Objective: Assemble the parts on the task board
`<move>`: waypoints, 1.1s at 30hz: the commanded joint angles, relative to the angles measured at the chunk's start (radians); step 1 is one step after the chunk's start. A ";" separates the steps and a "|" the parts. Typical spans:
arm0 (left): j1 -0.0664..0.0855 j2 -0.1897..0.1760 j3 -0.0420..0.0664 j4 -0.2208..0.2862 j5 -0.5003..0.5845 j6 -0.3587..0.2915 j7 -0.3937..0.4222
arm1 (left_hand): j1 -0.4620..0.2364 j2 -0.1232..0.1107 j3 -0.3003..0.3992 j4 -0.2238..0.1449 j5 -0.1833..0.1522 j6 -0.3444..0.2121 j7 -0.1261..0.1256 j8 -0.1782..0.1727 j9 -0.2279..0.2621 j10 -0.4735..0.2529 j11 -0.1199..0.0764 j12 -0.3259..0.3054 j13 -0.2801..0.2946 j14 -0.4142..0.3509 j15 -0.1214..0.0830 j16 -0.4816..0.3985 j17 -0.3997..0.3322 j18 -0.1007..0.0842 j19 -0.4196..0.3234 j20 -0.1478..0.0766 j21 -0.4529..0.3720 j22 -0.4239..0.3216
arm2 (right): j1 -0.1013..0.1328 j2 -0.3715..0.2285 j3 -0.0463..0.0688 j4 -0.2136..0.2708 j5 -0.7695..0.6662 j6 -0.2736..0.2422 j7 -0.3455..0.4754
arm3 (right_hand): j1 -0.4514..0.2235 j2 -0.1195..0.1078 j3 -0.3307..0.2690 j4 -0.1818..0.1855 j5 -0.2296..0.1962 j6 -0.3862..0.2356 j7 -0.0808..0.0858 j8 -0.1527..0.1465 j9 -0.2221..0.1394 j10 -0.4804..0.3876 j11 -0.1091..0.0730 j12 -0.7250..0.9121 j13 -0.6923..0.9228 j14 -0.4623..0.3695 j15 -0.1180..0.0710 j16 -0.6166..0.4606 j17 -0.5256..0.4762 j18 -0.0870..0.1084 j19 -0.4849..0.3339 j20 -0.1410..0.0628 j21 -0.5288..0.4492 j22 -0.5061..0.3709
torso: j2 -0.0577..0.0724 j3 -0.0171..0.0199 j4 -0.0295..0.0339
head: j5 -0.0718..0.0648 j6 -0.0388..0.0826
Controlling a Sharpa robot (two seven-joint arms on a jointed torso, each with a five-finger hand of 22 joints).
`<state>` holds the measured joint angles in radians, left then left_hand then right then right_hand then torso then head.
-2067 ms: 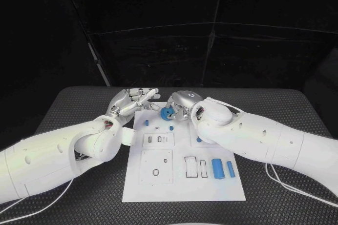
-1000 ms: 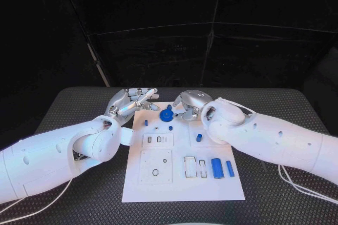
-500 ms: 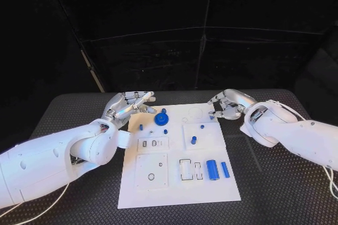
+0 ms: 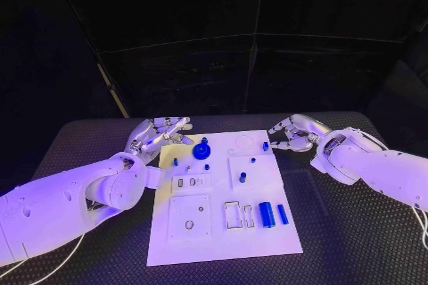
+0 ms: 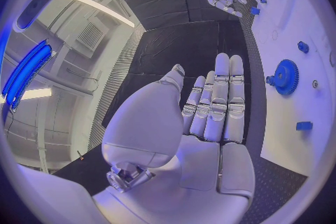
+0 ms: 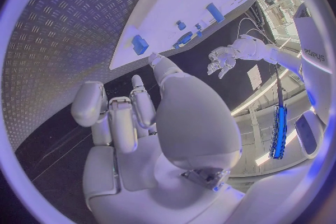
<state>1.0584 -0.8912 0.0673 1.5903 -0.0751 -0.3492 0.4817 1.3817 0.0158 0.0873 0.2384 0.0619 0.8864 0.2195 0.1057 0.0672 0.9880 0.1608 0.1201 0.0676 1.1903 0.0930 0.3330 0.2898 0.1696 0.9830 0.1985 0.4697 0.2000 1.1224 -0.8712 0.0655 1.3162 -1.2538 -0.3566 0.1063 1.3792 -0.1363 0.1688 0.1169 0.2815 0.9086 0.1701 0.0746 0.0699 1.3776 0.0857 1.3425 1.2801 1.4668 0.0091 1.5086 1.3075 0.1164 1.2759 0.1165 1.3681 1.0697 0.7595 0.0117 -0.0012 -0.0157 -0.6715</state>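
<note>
A black table with a raised diamond-tread surface carried a white task board lying flat at its centre, long edge running from twelve o'clock to six o'clock, tilted slightly counter-clockwise.

The task board lies mid-table, left hand and right hand flanking its far corners.

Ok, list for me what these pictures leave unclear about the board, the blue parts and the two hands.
- Blue gear, head view: too small to tell whether it sits on a peg or lies loose on the task board.
- Right hand, head view: curled fingers hide the palm; the right wrist view shows nothing in it.
- Board's near end, left wrist view: cut off by the circle's rim.
- Small slots beside the blue cylinder: too small to read.
</note>
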 commanded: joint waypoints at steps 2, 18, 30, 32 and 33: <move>0.001 0.003 0.001 0.000 -0.004 0.015 0.007 | 0.001 0.009 -0.005 -0.004 -0.002 0.002 0.008 -0.002 -0.001 0.005 0.005 -0.002 0.000 -0.006 0.002 -0.006 0.001 0.012 -0.001 0.001 0.004 -0.001 | -0.001 0.009 0.000 -0.011 0.007 0.044 0.031 | 0.010 -0.004 -0.002 -0.004 0.004 0.000 0.002 -0.006 -0.001 -0.004 -0.002 -0.002 0.000 0.070 -0.001 0.004 0.098 -0.018 -0.003 0.000 0.001 -0.001 | -0.001 -0.0020 0.0017 | -0.002 -0.005; 0.001 0.003 0.001 -0.001 -0.004 0.017 0.007 | 0.001 0.009 -0.005 -0.004 -0.002 0.002 0.008 -0.002 -0.001 0.005 0.005 -0.002 0.000 -0.006 0.002 -0.006 0.001 0.012 -0.001 0.001 0.004 -0.001 | -0.015 0.046 0.000 -0.052 -0.019 0.074 0.022 | 0.019 0.010 -0.003 -0.014 -0.001 0.016 0.000 0.001 0.002 0.000 -0.004 0.003 0.006 0.071 -0.002 0.005 0.102 -0.018 -0.003 0.000 0.002 0.001 | -0.001 -0.0007 0.0003 | -0.001 -0.009; 0.001 0.004 0.001 -0.004 -0.004 0.018 0.006 | 0.001 0.009 -0.005 -0.004 -0.002 0.002 0.008 -0.002 -0.001 0.005 0.005 -0.002 0.000 -0.006 0.002 -0.006 0.001 0.012 -0.001 0.001 0.004 -0.001 | -0.021 0.072 0.000 -0.078 -0.030 0.063 0.013 | 0.016 0.028 -0.004 -0.014 -0.005 0.030 -0.002 0.006 0.003 0.006 -0.006 0.009 0.012 0.072 -0.003 0.007 0.107 -0.019 0.000 -0.001 0.005 0.006 | -0.001 0.0005 -0.0005 | 0.002 -0.011; 0.001 0.004 0.001 -0.005 -0.004 0.019 0.006 | 0.001 0.009 -0.005 -0.004 -0.002 0.002 0.008 -0.002 -0.001 0.005 0.005 -0.002 0.000 -0.006 0.002 -0.006 0.001 0.012 -0.001 0.001 0.004 -0.001 | -0.021 0.075 0.000 -0.081 -0.030 0.064 0.012 | 0.016 0.032 -0.003 -0.014 -0.006 0.035 -0.003 0.008 0.003 0.007 -0.007 0.011 0.014 0.072 -0.004 0.008 0.108 -0.019 0.001 -0.001 0.006 0.008 | -0.001 0.0004 -0.0004 | 0.002 -0.012; 0.001 0.004 0.001 -0.005 -0.004 0.019 0.006 | 0.001 0.009 -0.005 -0.004 -0.002 0.002 0.008 -0.002 -0.001 0.005 0.005 -0.002 0.000 -0.006 0.002 -0.006 0.001 0.012 -0.001 0.001 0.004 -0.001 | -0.021 0.077 0.000 -0.082 -0.031 0.064 0.011 | 0.016 0.034 -0.003 -0.015 -0.007 0.038 -0.004 0.009 0.004 0.008 -0.007 0.011 0.014 0.072 -0.004 0.008 0.109 -0.019 0.002 -0.002 0.006 0.009 | -0.001 0.0005 -0.0006 | 0.001 -0.012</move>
<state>1.0579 -0.8882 0.0675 1.5844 -0.0751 -0.3435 0.4816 1.3817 0.0158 0.0873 0.2384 0.0619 0.8864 0.2195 0.1057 0.0672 0.9880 0.1608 0.1201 0.0677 1.1904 0.0930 0.3330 0.2895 0.1696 0.9830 0.1985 0.4698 0.1999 1.0997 -0.7954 0.0656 1.2339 -1.2762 -0.2947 0.1176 1.3948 -0.1123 0.1661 0.1087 0.2791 0.9429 0.1649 0.0806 0.0725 1.3811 0.0821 1.3475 1.2931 1.4668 0.0090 1.5124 1.3073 0.1165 1.2759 0.1165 1.3680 1.0783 0.7584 0.0121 -0.0012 -0.0142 -0.6834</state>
